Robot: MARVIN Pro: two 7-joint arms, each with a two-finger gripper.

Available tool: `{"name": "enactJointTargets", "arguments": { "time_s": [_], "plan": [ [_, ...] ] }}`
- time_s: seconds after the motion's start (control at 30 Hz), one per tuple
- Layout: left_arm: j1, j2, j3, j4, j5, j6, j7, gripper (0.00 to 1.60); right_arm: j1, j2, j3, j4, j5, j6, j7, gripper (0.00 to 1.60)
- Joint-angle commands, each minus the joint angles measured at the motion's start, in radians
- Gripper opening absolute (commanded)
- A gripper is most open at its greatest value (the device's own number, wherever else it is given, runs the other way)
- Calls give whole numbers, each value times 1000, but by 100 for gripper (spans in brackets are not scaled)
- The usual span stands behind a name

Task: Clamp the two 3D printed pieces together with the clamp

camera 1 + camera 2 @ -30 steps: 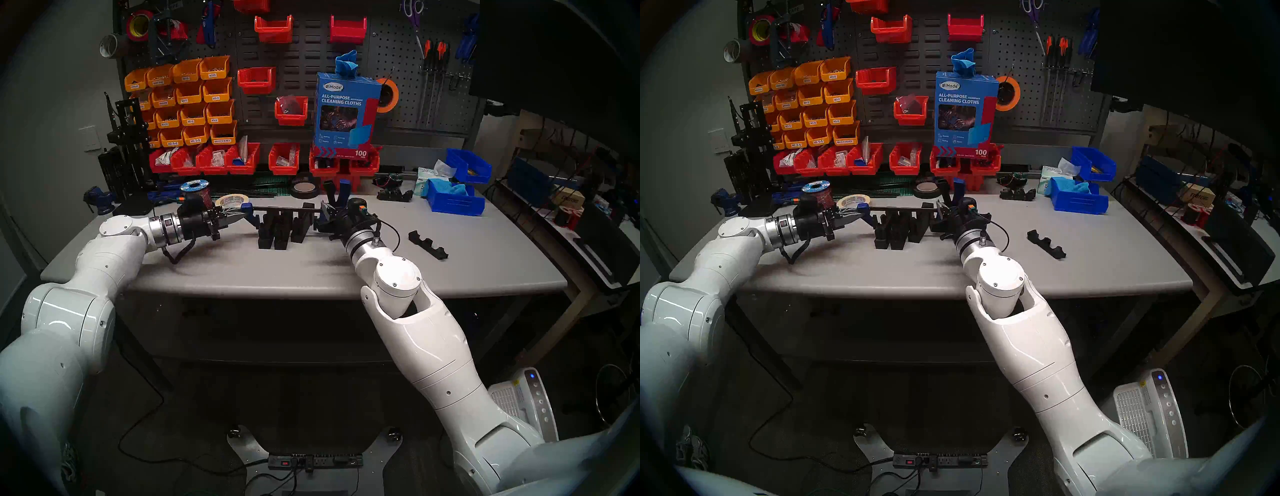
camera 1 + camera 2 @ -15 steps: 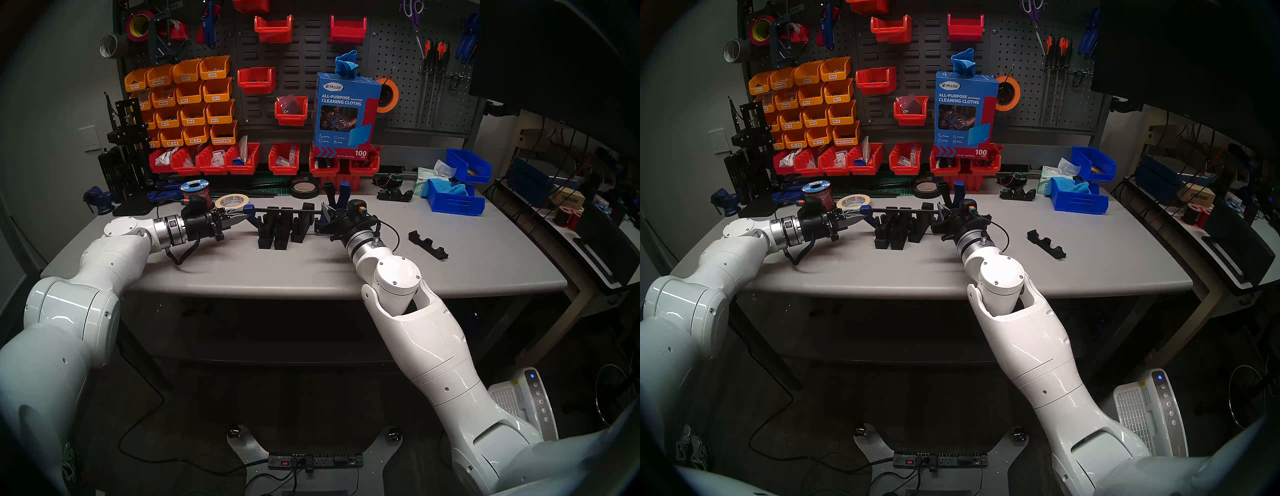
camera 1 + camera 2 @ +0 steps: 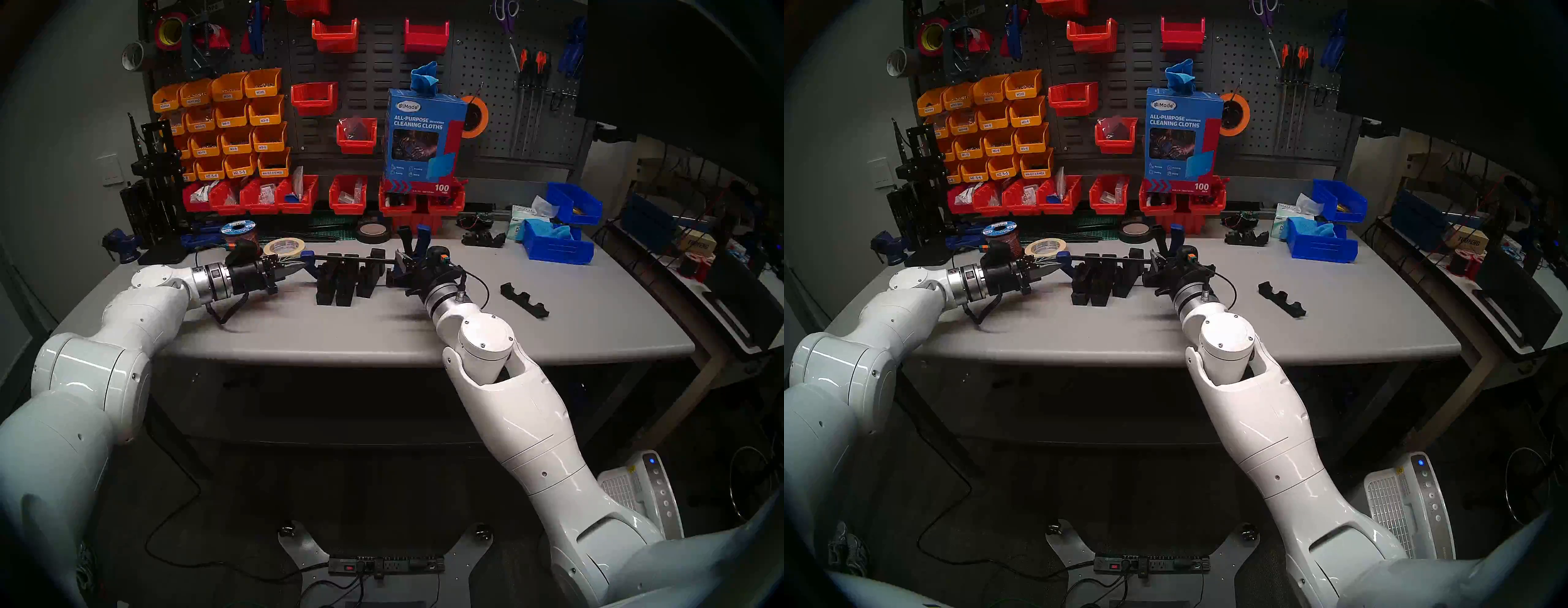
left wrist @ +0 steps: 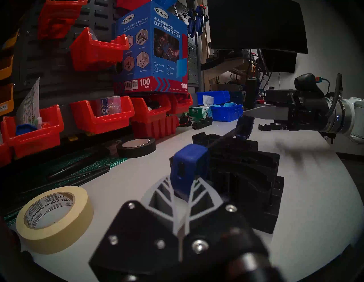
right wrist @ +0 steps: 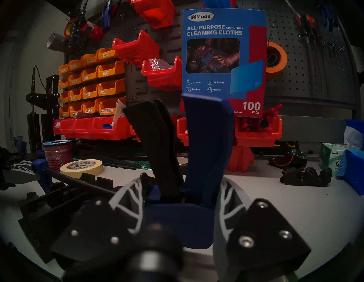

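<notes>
The two black 3D printed pieces (image 3: 335, 284) (image 3: 370, 275) stand side by side mid-table, their posts upright. They also show in the left wrist view (image 4: 246, 177). The clamp's thin black bar (image 3: 352, 257) lies across their tops. My left gripper (image 3: 299, 266) is shut on the clamp's blue end jaw (image 4: 187, 165), close against the left piece. My right gripper (image 3: 401, 271) is shut on the clamp's blue body (image 5: 183, 214). Its black trigger (image 5: 157, 147) and blue handle (image 5: 206, 137) stick up. I cannot tell whether the jaws touch the pieces.
A masking tape roll (image 3: 285, 246) and a wire spool (image 3: 239, 233) lie behind my left gripper. A black tape roll (image 3: 373, 232) lies behind the pieces. A low scalloped black strip (image 3: 525, 300) lies at the right, with blue bins (image 3: 555, 248) behind it. Red bins (image 3: 297, 195) line the back. A dark-blue vise (image 3: 123, 246) stands far left.
My left arm has moved a little to the right, carrying the clamp's end jaw closer to the left piece. My right gripper has barely moved.
</notes>
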Motion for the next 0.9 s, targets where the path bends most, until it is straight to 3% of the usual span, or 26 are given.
{"name": "enactJointTargets", "arguments": {
  "time_s": [0.0, 0.87],
  "plan": [
    [-63, 4, -7, 2, -3, -6, -1, 0, 49, -17, 9, -39, -3, -30, -1, 0],
    [-72, 2, -14, 34, 2, -30, -36, 0, 38, -25, 18, -43, -16, -27, 14, 0]
  ]
}}
